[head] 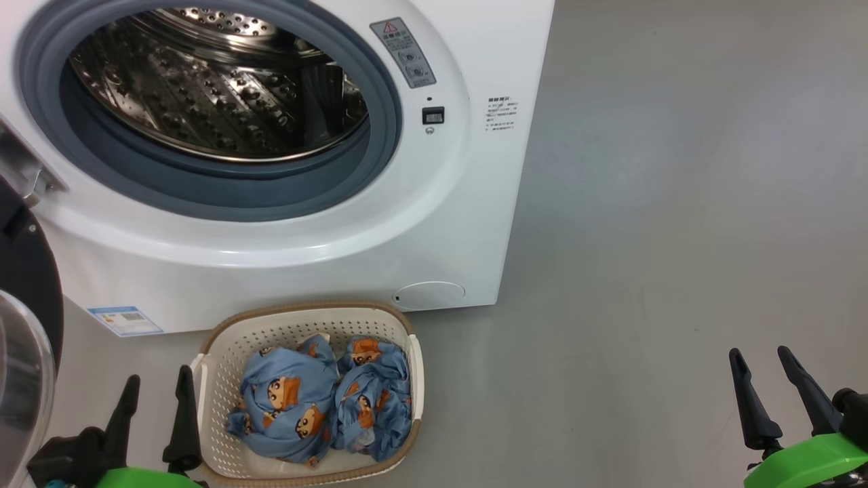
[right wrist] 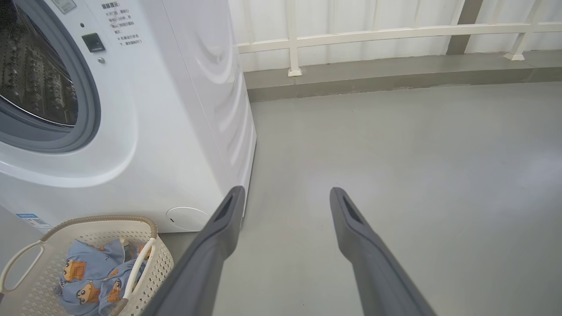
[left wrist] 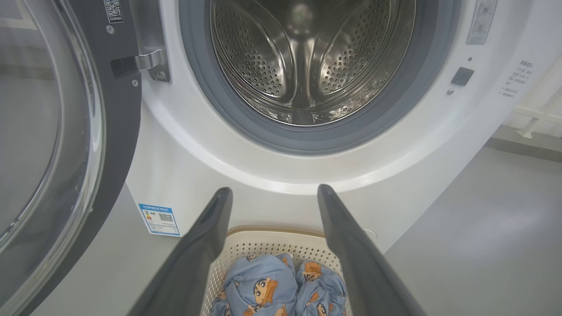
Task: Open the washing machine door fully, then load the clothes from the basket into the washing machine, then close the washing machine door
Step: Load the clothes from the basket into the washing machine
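The left hand (head: 158, 375) hangs spread and empty just beside the left wall of the basket (head: 305, 309). The right hand (head: 759, 351), equally spread and holding nothing, hovers over bare grey floor (head: 678, 203) well off to the basket's right. That makes two hands and four dark fingers, none touching anything.

One cream basket stands on the floor just in front of the one washing machine (head: 271, 271). The clothes (head: 291, 400) lie inside it as two crumpled light-blue garments side by side, printed with orange-and-brown cartoon figures.

Beyond them the washing machine door (head: 27, 325) stands swung wide at the machine's left, its black rim and clear bowl cut off by the head view's edge. The steel drum (head: 217, 88), ringed by a grey gasket (head: 224, 193), gapes open with nothing in it.

The left wrist view looks straight into the drum and adds the metal hinge (left wrist: 149, 61) joining door to cabinet. It also gives a closer look at the single blue label (left wrist: 159, 218) low on the front. The right wrist view takes in the machine's ribbed side panel and the basket's two handle loops. Farthest back in that view is a white railing (right wrist: 395, 35) along the wall.
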Tool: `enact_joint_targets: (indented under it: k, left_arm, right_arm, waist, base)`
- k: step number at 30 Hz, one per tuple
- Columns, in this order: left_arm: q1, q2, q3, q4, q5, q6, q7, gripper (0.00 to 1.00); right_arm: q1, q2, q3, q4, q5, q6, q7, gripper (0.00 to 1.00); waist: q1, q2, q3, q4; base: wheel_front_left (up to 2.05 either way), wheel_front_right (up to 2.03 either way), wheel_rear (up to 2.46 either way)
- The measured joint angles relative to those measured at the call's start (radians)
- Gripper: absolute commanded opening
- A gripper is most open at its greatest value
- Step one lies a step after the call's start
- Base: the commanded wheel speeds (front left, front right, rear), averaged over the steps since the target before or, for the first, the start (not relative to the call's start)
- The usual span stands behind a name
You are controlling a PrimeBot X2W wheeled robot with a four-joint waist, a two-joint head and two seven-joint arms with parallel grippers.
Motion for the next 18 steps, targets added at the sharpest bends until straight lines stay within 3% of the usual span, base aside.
enact_joint_targets:
  k: [18]
  left_arm:
    - [-0.007, -0.013, -0.029, 0.067, 0.0, 0.0, 0.001, 1.0]
  right_arm:
    - [-0.027, 0.005, 0.008, -0.031, -0.003, 0.0, 0.0, 1.0]
  waist:
    - [0.0, 0.0, 0.039, 0.001]
  base:
    - [0.0, 0.0, 0.0]
